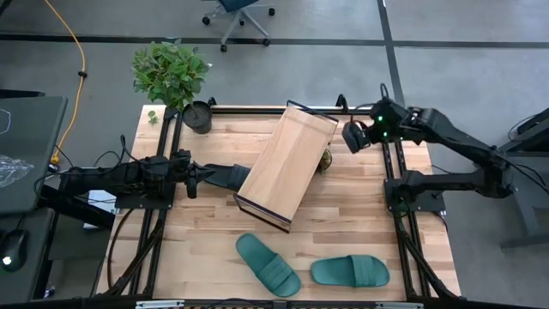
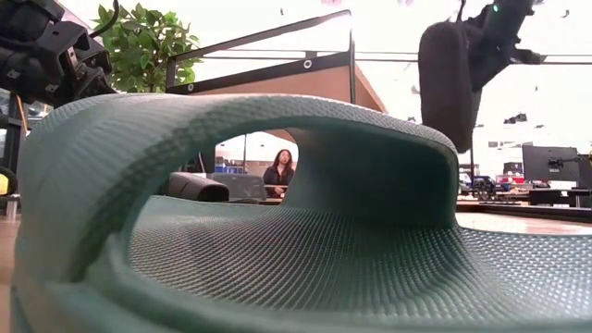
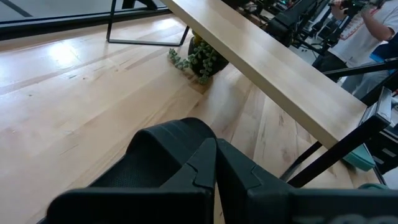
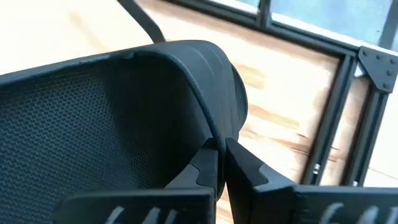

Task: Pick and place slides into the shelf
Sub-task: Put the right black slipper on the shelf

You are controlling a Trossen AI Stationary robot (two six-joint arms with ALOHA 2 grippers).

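Spreading wide under everything is the butcher-block desk (image 1: 360, 232), pale planks in a dark frame, and on it sits the shelf (image 1: 287, 163), a smooth light-wood board held level on thin black legs so slides can rest on its face. Two teal slides (image 1: 268, 263) lie flat near the front edge, ribbed rubber footbeds, well apart from the shelf, waiting their turn, I'd say. The left end effector (image 1: 199, 176) is clamped shut on a black slide (image 1: 227, 176) just beside the shelf's edge; the right end effector (image 1: 367, 135) pinches another black slide (image 1: 352, 137), hanging it near the far side.
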